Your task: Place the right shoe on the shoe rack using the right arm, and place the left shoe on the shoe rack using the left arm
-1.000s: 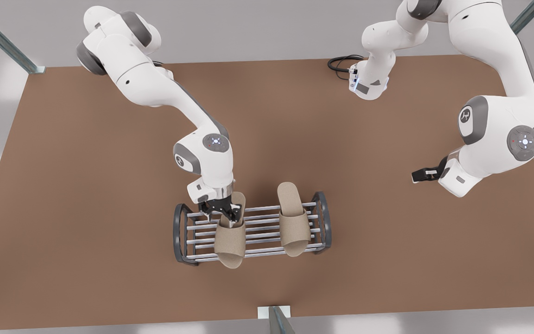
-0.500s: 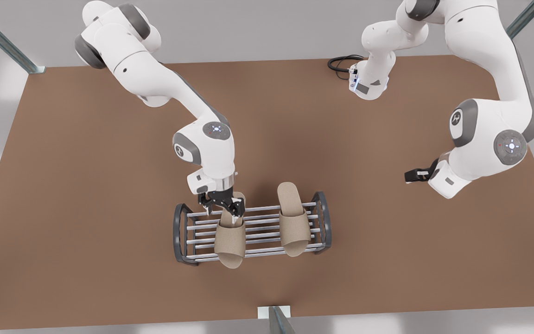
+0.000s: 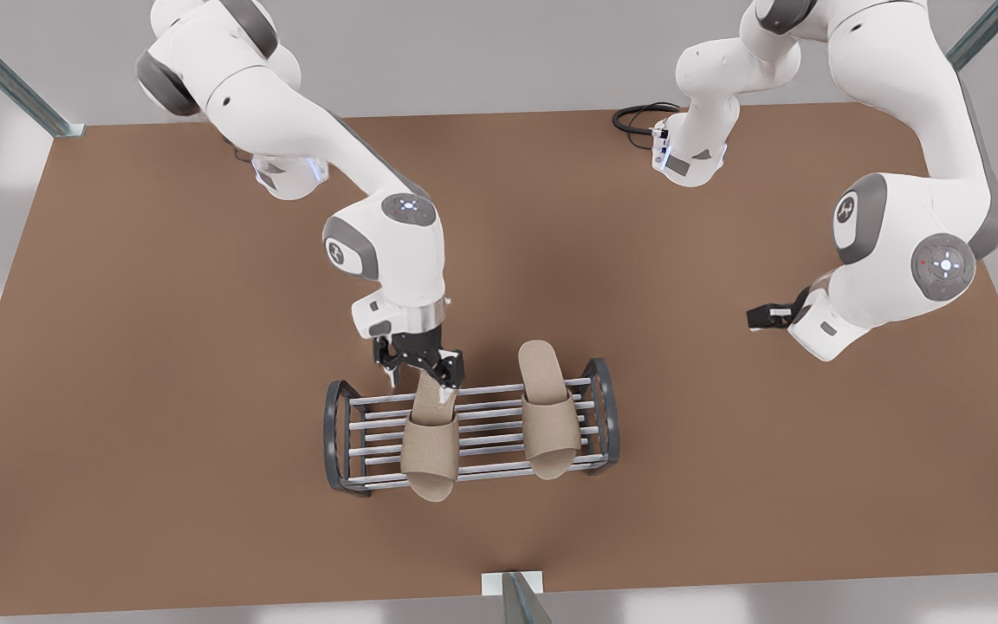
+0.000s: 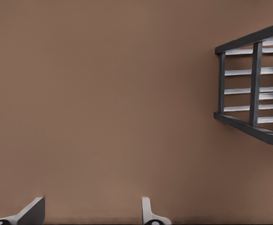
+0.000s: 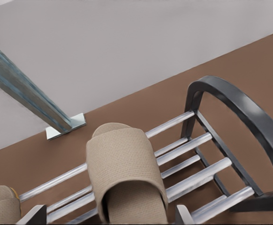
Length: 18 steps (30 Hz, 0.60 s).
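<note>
The shoe rack point(image 3: 490, 407) stands near the table's front edge, and both beige slippers lie across its silver bars. The right shoe point(image 3: 430, 455) rests on the part toward the front view's left, toe overhanging the front bar. My right gripper point(image 3: 423, 371) hovers open just above its heel, touching nothing. In the right wrist view that shoe point(image 5: 125, 168) lies beyond the gripper point(image 5: 108, 216), beside the dark end frame point(image 5: 239, 117). The left shoe point(image 3: 547, 420) point(image 5: 0, 204) lies beside it. My left gripper point(image 3: 754, 317) point(image 4: 87, 215) waits open and empty, off the rack's end frame point(image 4: 255, 84).
A black cable point(image 3: 638, 117) coils by the arm base point(image 3: 690, 156) at the back. Metal posts stand at the back left corner point(image 3: 5, 74), the back right corner point(image 3: 980, 26) and the front edge point(image 3: 516, 598) point(image 5: 28, 96). Bare brown table point(image 3: 161, 347) surrounds the rack.
My right gripper opened, let go of the right shoe's heel and rose back from it. The shoe stayed on the rack. The left arm drifted slightly up and toward the rack.
</note>
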Motion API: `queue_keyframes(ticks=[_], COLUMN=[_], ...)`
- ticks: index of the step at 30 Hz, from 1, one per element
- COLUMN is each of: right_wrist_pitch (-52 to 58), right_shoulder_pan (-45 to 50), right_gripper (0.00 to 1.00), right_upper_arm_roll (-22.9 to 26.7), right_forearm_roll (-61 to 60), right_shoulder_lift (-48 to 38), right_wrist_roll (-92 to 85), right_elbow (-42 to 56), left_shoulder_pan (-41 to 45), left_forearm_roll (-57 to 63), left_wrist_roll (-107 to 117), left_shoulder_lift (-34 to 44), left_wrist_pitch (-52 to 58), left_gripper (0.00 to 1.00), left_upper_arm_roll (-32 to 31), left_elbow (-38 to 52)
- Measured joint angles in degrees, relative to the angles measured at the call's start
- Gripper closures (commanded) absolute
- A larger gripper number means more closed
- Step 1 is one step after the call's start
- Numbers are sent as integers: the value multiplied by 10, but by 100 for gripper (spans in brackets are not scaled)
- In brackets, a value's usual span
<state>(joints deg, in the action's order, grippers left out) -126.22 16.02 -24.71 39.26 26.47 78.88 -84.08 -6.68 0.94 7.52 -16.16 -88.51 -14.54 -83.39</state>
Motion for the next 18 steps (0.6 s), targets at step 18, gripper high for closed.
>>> queue_keyframes(ticks=[18], right_wrist_pitch=[238], right_shoulder_pan=[-202], right_gripper=[0], right_upper_arm_roll=[-77], right_forearm_roll=[-250], right_shoulder_lift=[-251], right_wrist_roll=[-221], right_elbow=[-17], left_shoulder_pan=[10], left_forearm_roll=[0], left_wrist_roll=[30], left_shoulder_lift=[-7], left_wrist_pitch=[22], left_gripper=[0], left_upper_arm_roll=[-2], left_elbow=[1])
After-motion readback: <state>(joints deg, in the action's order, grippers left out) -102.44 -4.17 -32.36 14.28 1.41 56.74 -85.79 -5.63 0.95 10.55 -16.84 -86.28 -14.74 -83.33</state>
